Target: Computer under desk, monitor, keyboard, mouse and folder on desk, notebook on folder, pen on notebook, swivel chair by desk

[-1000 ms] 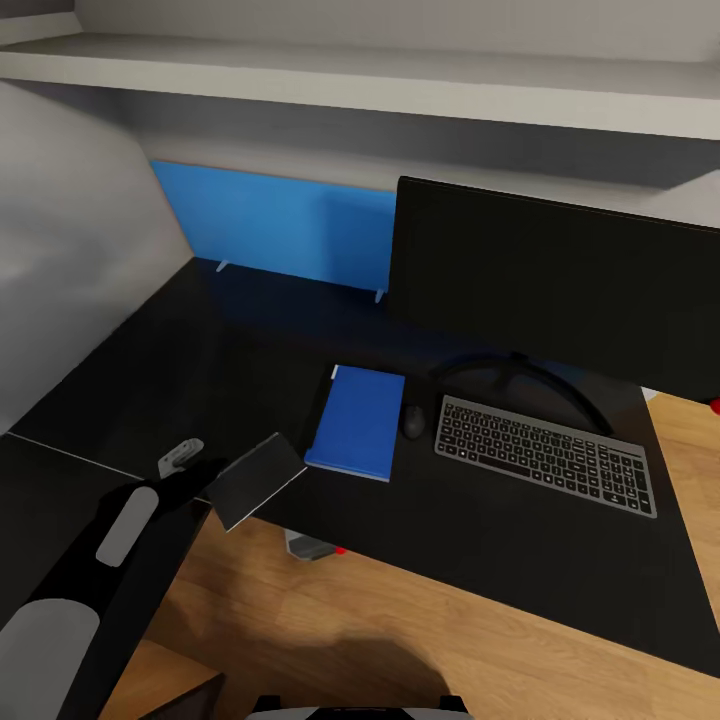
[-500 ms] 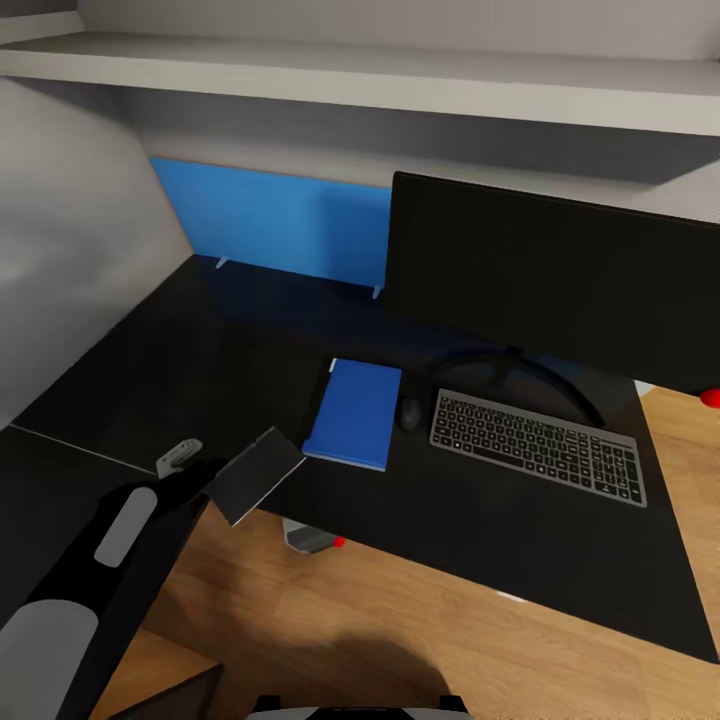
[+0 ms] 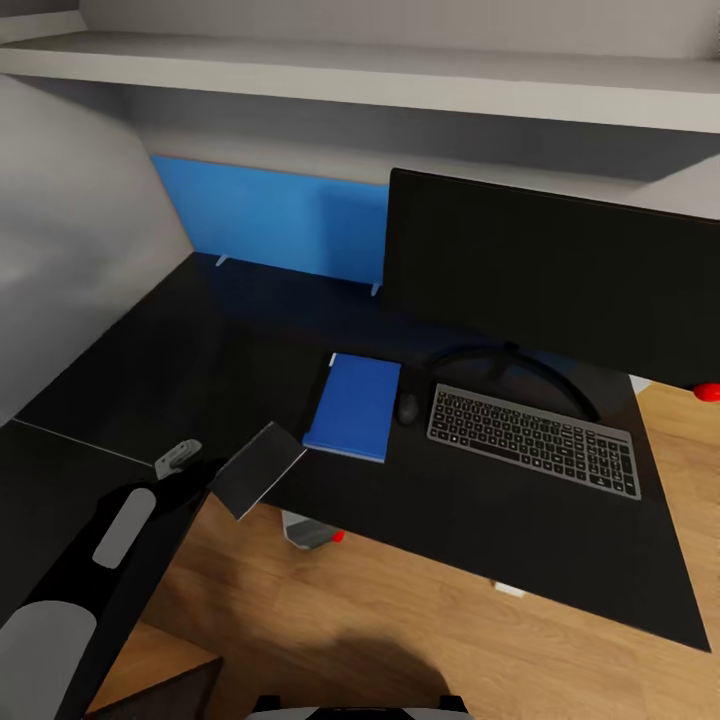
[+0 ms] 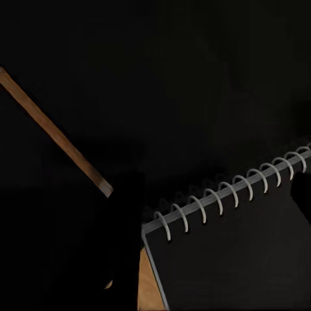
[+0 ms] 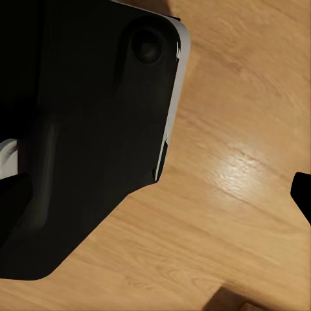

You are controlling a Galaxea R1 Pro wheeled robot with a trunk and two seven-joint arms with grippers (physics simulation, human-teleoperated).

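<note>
Left gripper (image 3: 200,478) open at the notebook (image 3: 256,470), not holding it, the dark cover tilted and hanging over the desk's front edge at about 7 o'clock in the head view; left wrist view shows the wire spiral binding along the notebook's edge, with black desk top beyond it and a sliver of wood floor; jaws stand wide open, exact gap lost against the dark.

Step in hand, as judged: carry the notebook to the folder (image 3: 353,407) and stack it on top. To do it well: lift enough to clear the folder's near edge; travel toward 1 o'clock from the gripper; level the cover before lowering; square it inside the blue rectangle so that a pen can rest on it later; release only when flat, since a corner grip lets the far side droop and could nudge the folder.

Outward: folder lies flat on the desk (image 3: 180,350), near the notebook but apart; mouse (image 3: 408,408) just beside the folder at its 3 o'clock; keyboard (image 3: 532,440) next beyond; monitor (image 3: 550,265) upright behind them.

Right gripper: cannot tell its state; right wrist view gives dark robot bodywork over wood floor.
</note>
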